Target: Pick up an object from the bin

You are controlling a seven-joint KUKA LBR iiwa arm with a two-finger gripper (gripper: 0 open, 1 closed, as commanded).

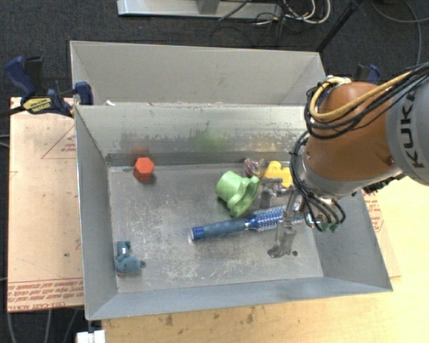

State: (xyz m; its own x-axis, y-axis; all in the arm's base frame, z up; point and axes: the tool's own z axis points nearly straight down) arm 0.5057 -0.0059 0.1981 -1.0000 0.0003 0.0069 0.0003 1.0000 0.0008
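Your gripper [281, 249] is low in the bin's [236, 296] right part, its tip at or just above the floor near the front right corner. It is spread, and nothing shows pinched in it. Its metal body rises from there, leaning slightly right, into a bundle of dark cables [320, 214] under the wrist. Above that sits the rounded orange cover [350, 138], which hangs over the bin's right wall, with yellow and black cables looping across its top. The grey arm [417, 145] runs off to the right from there.

The thing closest to you is the blue brush [236, 226]. It lies flat on the floor, running left to right, with the bristled head at the right end between the gripper's two fingers. The handle points away to the left, towards the middle of the bin. The gripper is over the head, with one finger behind it and one in front.

Behind the brush, near its head, lies a light green plastic piece [234, 190]. To the right of that, against the back wall and partly under the orange cover, are a small yellow thing [275, 170] and a pale, clear-looking thing [254, 166]. Well apart to the left, an orange hexagonal block [144, 168] sits by the back wall, and a small grey-blue thing [126, 260] lies in the front left corner.
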